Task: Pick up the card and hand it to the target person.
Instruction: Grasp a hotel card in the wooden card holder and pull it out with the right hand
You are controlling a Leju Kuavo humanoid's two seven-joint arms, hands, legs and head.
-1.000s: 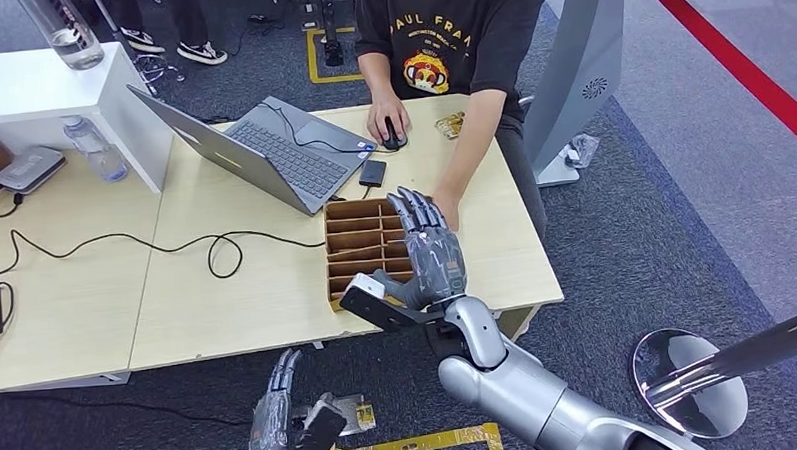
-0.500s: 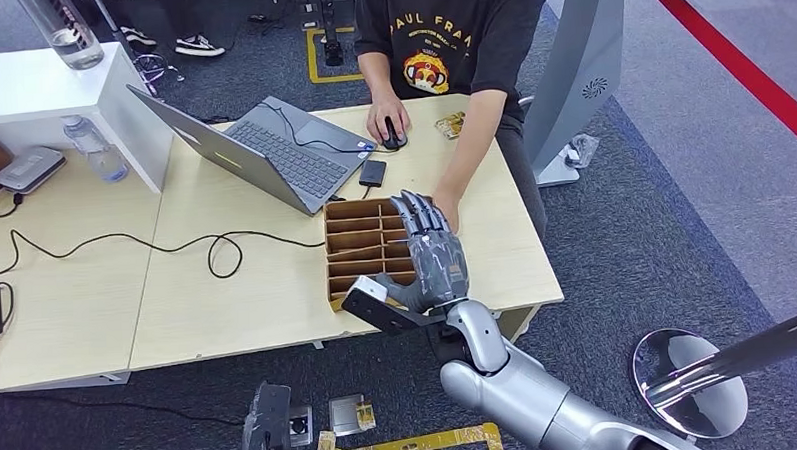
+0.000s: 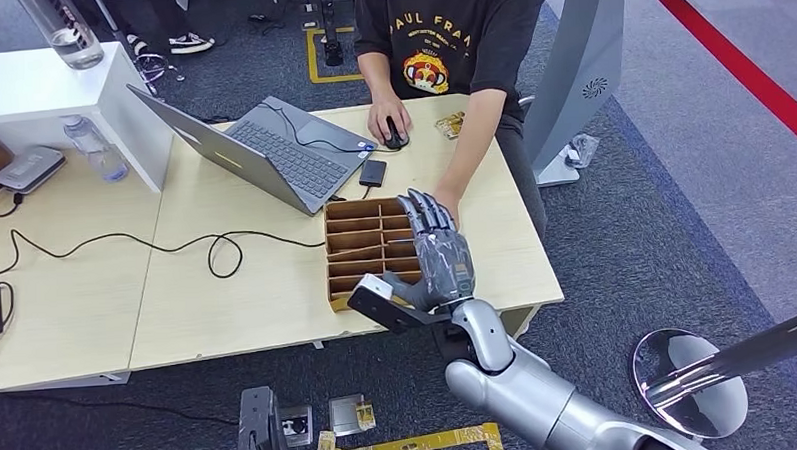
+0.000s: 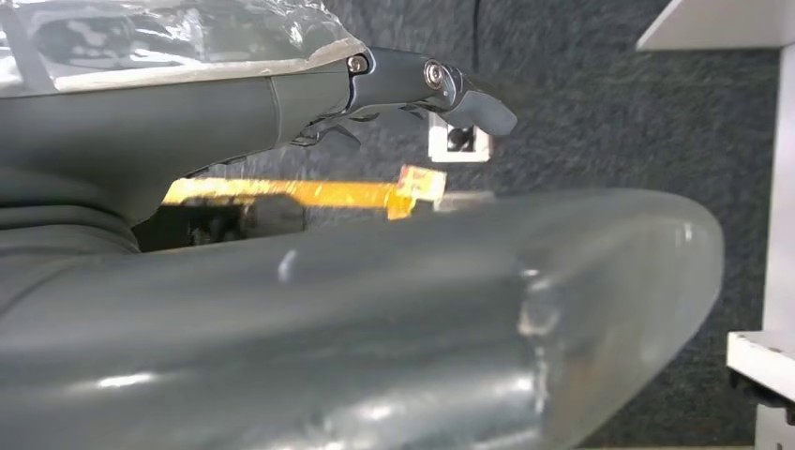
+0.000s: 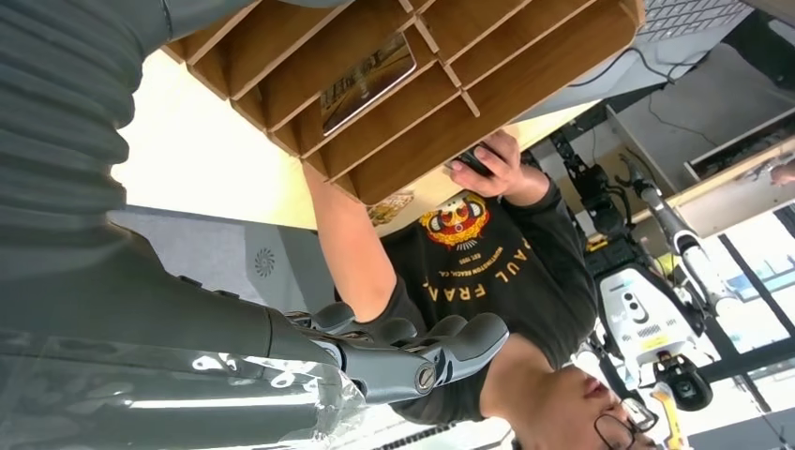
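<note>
Right hand (image 3: 437, 252) is seen hovering over the near right part of a wooden divided tray (image 3: 353, 249) on the bench (image 3: 227, 291), its fingers spread and extended away from the robot, with nothing held between them. In the right wrist view the fingers (image 5: 412, 352) appear slightly curled but apart and empty. The card (image 5: 367, 82) is seen in that view standing on edge, leaning in one of the tray's narrow compartments, its long axis running along the slot; from the head view its upper edge shows just left of the hand. The card is judged to lie below and just ahead of the palm, so a downward reach with the fingers aligned along the slot is called for. The left hand (image 4: 403, 80) hangs low beside the bench, above the floor, far from the tray; it is open. Beyond the tray, a person (image 3: 448, 33) is seated at the far edge, one forearm resting close to the right hand's fingertips.
</note>
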